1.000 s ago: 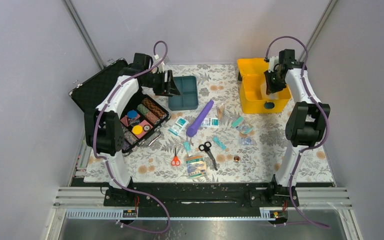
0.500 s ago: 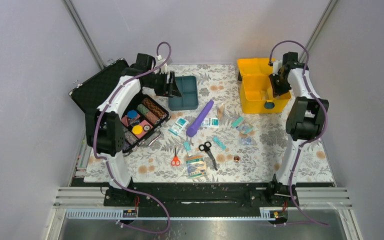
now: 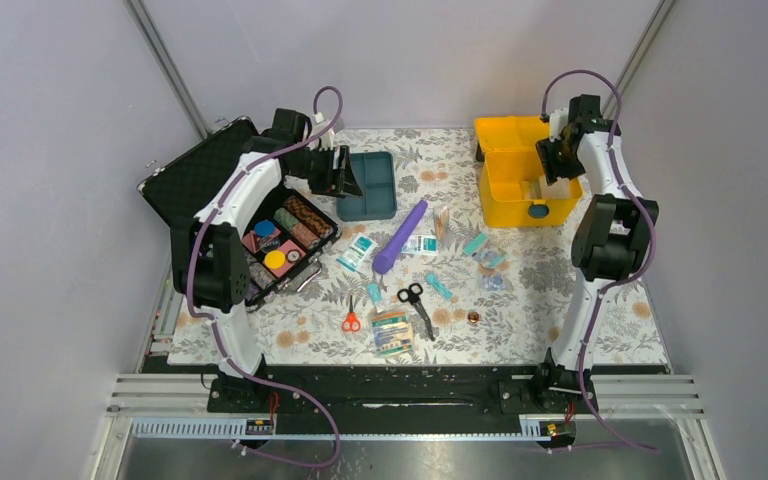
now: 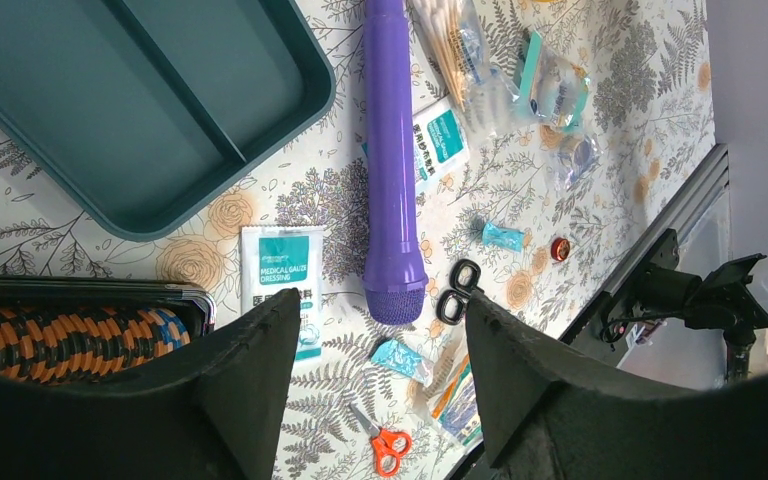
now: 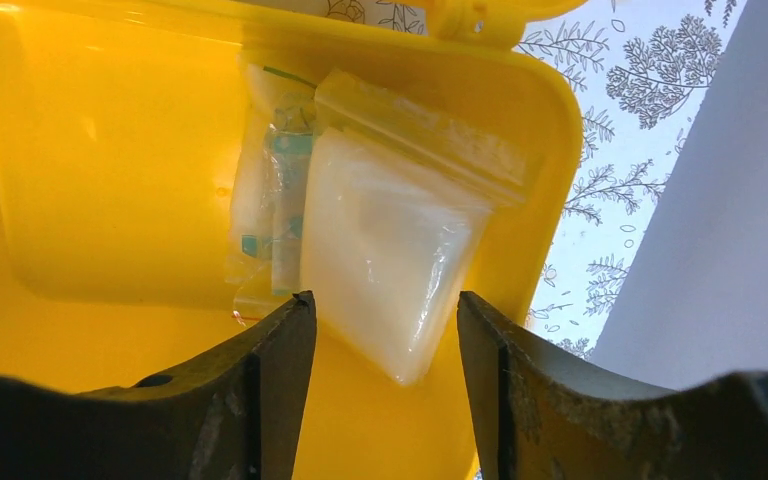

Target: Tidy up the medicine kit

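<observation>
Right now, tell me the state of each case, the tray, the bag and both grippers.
medicine kit: open, lid back.
black case: open, lid tilted back.
teal tray: out on the table, empty.
plastic bag: lying inside the kit.
left gripper: open, empty, by the tray.
right gripper: open, empty, above the kit.

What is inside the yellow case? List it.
The yellow case holds a clear zip bag of white material, lying partly over teal-printed packets. Anything beneath them is hidden.
</observation>
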